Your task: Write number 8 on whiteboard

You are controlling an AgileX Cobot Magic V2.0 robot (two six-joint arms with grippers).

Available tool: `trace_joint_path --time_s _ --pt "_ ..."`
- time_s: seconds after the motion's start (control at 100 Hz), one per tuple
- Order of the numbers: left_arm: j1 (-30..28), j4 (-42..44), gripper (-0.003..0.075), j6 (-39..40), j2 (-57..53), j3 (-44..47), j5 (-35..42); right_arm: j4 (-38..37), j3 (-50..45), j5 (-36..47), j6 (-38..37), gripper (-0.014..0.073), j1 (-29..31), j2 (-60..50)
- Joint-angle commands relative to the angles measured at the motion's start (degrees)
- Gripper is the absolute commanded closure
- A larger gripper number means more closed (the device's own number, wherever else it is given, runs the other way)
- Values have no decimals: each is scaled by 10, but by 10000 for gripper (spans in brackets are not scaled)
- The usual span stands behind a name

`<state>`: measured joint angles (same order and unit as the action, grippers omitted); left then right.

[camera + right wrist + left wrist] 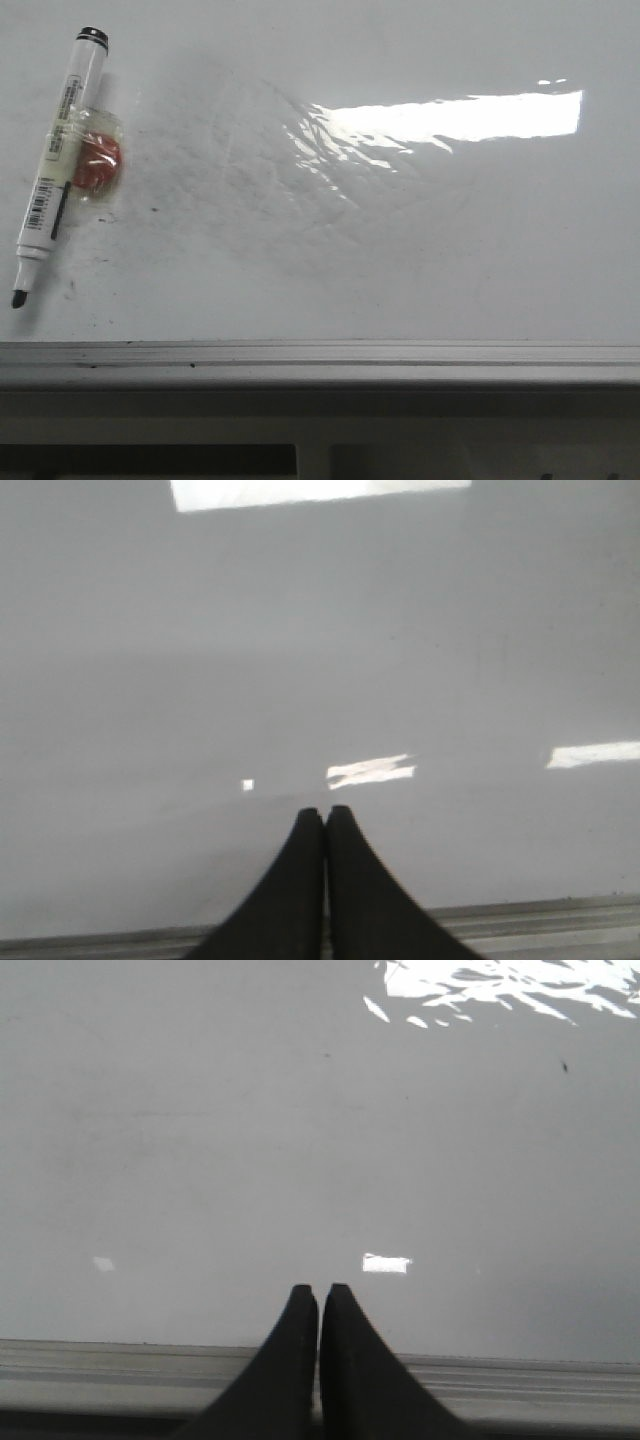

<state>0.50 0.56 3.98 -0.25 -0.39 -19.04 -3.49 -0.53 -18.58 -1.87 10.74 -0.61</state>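
So far we have no 8 on the whiteboard (420, 260); its surface shows only smudges and glare. Our marker (58, 160) lies uncapped at the far left, tip toward the near frame, beside a red object in clear wrap (97, 163). Both the left gripper (319, 1295) and the right gripper (325, 817) are pressed closed and empty above the near edge, so we judge the pickup comes first.

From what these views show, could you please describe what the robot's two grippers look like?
Only the fingertips show, in the wrist views. The left gripper has two matte black fingers that widen toward the base and taper to rounded tips. The right gripper looks the same. No cables, markings or arm links are visible.
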Motion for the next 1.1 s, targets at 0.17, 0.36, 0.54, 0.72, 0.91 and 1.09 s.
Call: trace_joint_path --time_s 0.17,0.36,0.54,0.72,0.91,1.09 --pt "0 -6 741 6 -15 23 27 -1 -8 14 5 657 1 -13" --pt "0 -6 741 6 -15 23 43 -1 -8 14 5 657 1 -13" --pt "0 -52 741 6 -15 23 44 -1 -8 14 5 657 1 -13" --pt "2 -24 741 5 -15 23 47 -1 -8 14 5 657 1 -13" --pt "2 -17 741 5 -15 23 48 -1 -8 14 5 657 1 -13" --pt "2 -16 741 5 -15 23 48 -1 -8 15 5 657 0 -13"
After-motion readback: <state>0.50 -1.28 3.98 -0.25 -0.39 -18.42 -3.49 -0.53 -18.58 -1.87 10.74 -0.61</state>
